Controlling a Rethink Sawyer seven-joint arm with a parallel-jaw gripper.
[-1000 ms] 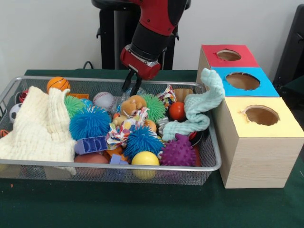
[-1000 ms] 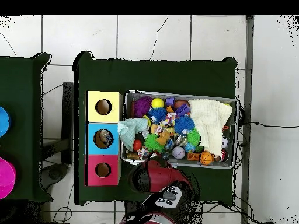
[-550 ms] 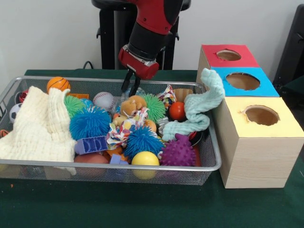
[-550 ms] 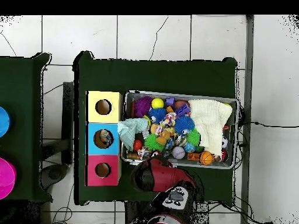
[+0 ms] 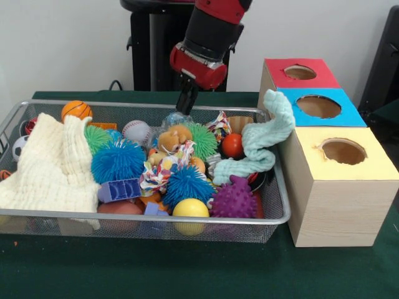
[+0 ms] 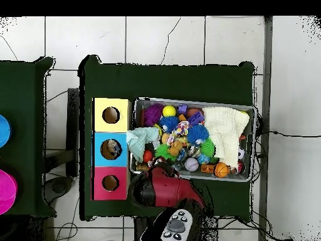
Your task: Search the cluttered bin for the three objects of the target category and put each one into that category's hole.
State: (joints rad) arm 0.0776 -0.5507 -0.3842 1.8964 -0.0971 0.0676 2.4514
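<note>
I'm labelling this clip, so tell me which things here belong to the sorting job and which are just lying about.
Job: gripper, bin, its toys and cloths (which category is the target does not show), red box, blue box, yellow box.
Lying about: blue disc, pink disc, floor cable.

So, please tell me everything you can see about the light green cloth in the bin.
The light green cloth looks soft, with a ribbed or waffle weave. It is crumpled and twisted, rising from the wire bin at its end by the boxes. Its top drapes against the blue-topped box; its lower fold lies beside the red ball.
</note>
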